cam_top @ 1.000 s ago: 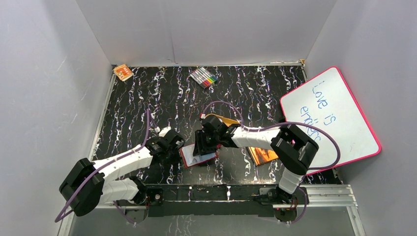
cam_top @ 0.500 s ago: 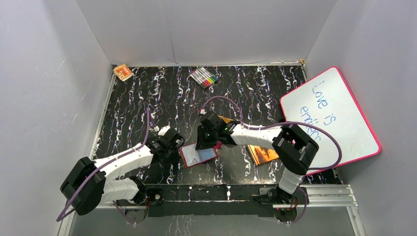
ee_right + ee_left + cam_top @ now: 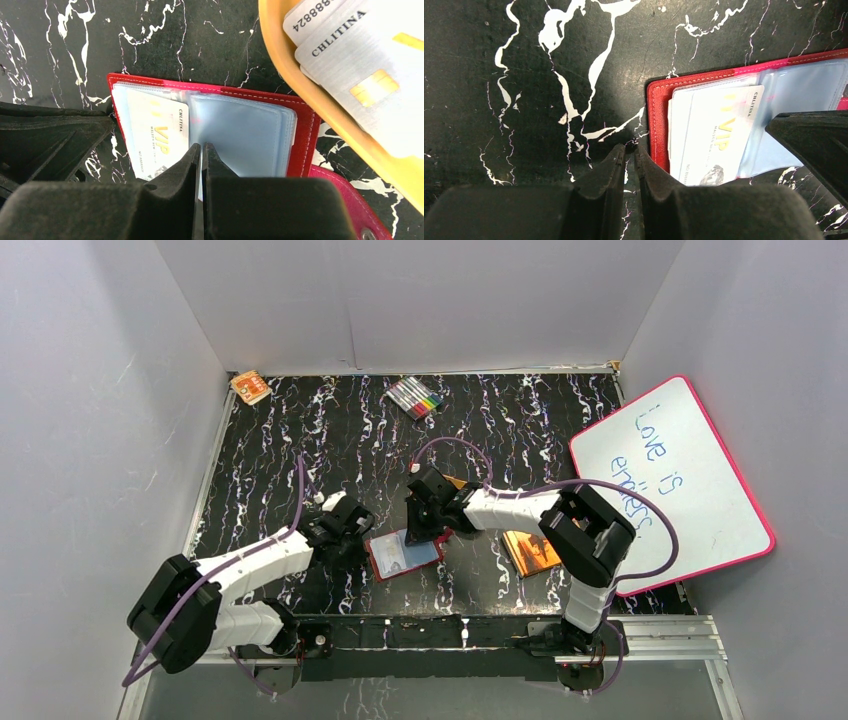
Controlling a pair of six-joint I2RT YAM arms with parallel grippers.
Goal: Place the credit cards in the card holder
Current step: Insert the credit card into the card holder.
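Observation:
The card holder [image 3: 403,554] lies open on the black marbled table, red with pale-blue sleeves [image 3: 240,130]. A white VIP credit card [image 3: 157,135] sits in its left sleeve, and it also shows in the left wrist view [image 3: 719,135]. More grey credit cards [image 3: 360,65] lie in the orange tray [image 3: 295,75]. My left gripper [image 3: 630,150] is shut and empty, its tips on the table at the card holder's left edge [image 3: 656,125]. My right gripper [image 3: 201,147] is shut over the sleeves. I cannot tell whether a sleeve is nipped between its jaws.
An orange-brown book [image 3: 532,552] lies right of the card holder. A whiteboard [image 3: 670,480] leans at the right wall. A pack of markers [image 3: 415,397] and a small orange box [image 3: 250,387] sit at the back. The holder's pink snap tab [image 3: 350,200] points right.
My right gripper's jaws have shut and it has shifted a little, still over the holder's sleeves. The left arm has hardly moved.

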